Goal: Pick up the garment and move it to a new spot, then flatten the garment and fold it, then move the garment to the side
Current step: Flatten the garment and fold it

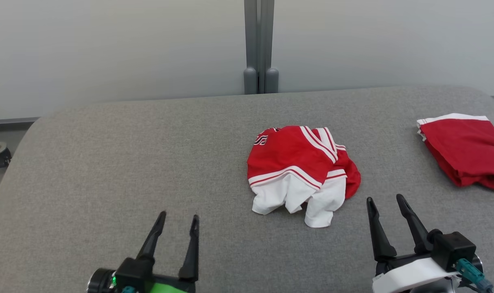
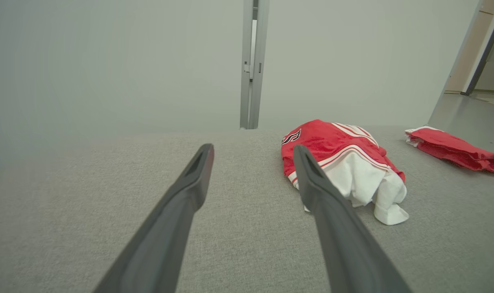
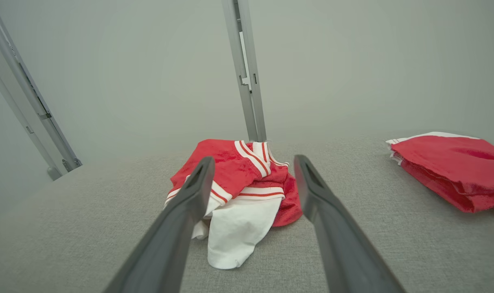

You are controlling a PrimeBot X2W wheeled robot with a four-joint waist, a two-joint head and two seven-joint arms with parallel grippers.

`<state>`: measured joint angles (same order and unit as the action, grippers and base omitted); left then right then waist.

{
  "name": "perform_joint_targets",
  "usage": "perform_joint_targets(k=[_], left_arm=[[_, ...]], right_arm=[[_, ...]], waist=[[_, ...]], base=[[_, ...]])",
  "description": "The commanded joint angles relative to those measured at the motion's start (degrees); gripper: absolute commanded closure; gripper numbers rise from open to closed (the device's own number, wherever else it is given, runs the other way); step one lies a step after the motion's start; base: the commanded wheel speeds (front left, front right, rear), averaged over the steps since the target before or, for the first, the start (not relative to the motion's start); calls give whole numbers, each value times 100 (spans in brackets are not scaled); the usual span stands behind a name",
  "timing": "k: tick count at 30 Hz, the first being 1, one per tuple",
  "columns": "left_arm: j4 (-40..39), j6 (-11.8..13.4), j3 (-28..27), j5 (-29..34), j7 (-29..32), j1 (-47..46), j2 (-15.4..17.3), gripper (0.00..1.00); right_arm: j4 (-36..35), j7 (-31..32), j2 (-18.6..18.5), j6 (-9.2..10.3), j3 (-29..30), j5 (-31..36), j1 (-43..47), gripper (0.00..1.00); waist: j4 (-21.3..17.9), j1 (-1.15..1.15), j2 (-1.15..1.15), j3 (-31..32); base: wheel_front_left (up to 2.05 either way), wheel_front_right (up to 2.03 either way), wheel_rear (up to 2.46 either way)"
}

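A crumpled red and white garment [image 1: 300, 171] with white stripes lies bunched on the grey table [image 1: 149, 162], right of centre. My left gripper [image 1: 178, 217] hovers open near the front edge, well to the garment's left. My right gripper [image 1: 385, 200] stands open just off the garment's lower right, apart from it. In the left wrist view the garment [image 2: 344, 162] lies beyond the right finger, the left gripper [image 2: 253, 149] empty. In the right wrist view the garment [image 3: 243, 183] sits straight ahead between the fingers of the right gripper [image 3: 253, 160].
A folded red cloth with a white edge [image 1: 462, 148] lies at the table's far right, also in the wrist views [image 2: 454, 148] [image 3: 450, 171]. A grey post [image 1: 260, 44] stands behind the table against a pale wall. The table's left half is bare fabric.
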<state>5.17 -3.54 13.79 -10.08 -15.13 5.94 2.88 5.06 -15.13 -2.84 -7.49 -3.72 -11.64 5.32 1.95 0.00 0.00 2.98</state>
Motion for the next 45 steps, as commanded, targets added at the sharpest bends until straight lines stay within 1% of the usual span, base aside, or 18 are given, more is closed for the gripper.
perform_joint_targets(k=[1, 3, 5, 8, 13, 17, 21, 25, 29, 32, 35, 36, 37, 38, 39, 43, 45], left_arm=[[85, -90, 178, 76, -1, -272, 4, 0], [283, -197, 563, 121, -1, -560, 2, 0], [502, -242, 892, 173, 0, -907, 11, 0], [876, -295, 1407, 199, -1, -1523, 12, 0], [1497, -342, 2230, 216, 0, -2409, 14, 0], [1984, -347, 2709, 60, -1, -3012, 18, 0], [2553, -89, 3002, -74, 0, -3532, 18, 0], [3175, 197, 3298, -318, 13, -4015, 16, 0], [3619, 729, 3519, -564, 25, -4426, 17, 0], [3883, 1007, 3593, -738, 22, -4599, 21, 0], [4109, 1150, 3668, -947, 40, -4735, 19, 0], [4166, 1178, 3703, -1003, 36, -4781, 18, 34], [4210, 1194, 3729, -1058, 29, -4815, 20, 64], [4228, 1192, 3751, -1118, 22, -4832, 20, 84], [4247, 1175, 3776, -1208, 15, -4844, 20, 100], [4212, 1081, 3837, -1458, -3, -4940, 17, 100], [4104, 931, 3864, -1673, -3, -5010, 14, 100]], right_arm=[[-28, -1, -14, 0, 56, 29, -72, 0], [-44, -1, -40, 0, 98, 66, -135, 0], [-69, -1, -57, 0, 179, 79, -195, 0], [-142, -1, -89, 0, 217, 121, -462, 0], [-187, -1, -89, 0, 317, 146, -717, 0], [-184, -1, -66, 0, 291, 158, -876, 0], [-159, -1, -50, 0, 246, 131, -980, 0], [-154, -1, -22, 0, 207, 99, -1067, 0], [-131, -1, -17, 0, 210, 102, -1067, 0], [-139, -1, -12, 0, 233, 120, -1056, 0], [-132, -1, -10, 0, 273, 137, -1045, 0], [-130, -1, -10, 0, 284, 139, -1044, 0], [-127, -1, -9, 0, 282, 142, -1044, 0], [-123, -1, -8, 0, 291, 143, -1040, 0], [-115, -1, -8, 0, 290, 140, -1033, 0], [-84, -1, -8, 0, 234, 95, -1031, 0], [-67, -1, -8, 0, 189, 42, -1026, 0]], waist=[[-138, 0, 0, -171], [-253, 0, 0, -299], [-413, 0, 0, -443], [-746, 0, 0, -874], [-1154, 0, 0, -1394], [-1415, 0, 0, -1692], [-1628, 0, 0, -1892], [-1757, 0, 0, -1981], [-1816, 0, 0, -1999], [-1810, 0, 0, -1983], [-1769, 0, 0, -1947], [-1744, 0, 0, -1929], [-1717, 0, 0, -1909], [-1692, 0, 0, -1888], [-1666, 0, 0, -1859], [-1621, 0, 0, -1728], [-1638, 0, 0, -1606]], base=[[0, 0, 0], [0, 0, 0], [0, 0, 0], [0, 0, 0], [0, 0, 0], [0, 0, 0], [0, 0, 0], [0, 0, 0], [0, 0, 0], [0, 0, 0], [0, 0, 0], [0, 0, 0], [0, 0, 0], [0, 0, 0], [0, 0, 0], [0, 0, 0], [0, 0, 0]])
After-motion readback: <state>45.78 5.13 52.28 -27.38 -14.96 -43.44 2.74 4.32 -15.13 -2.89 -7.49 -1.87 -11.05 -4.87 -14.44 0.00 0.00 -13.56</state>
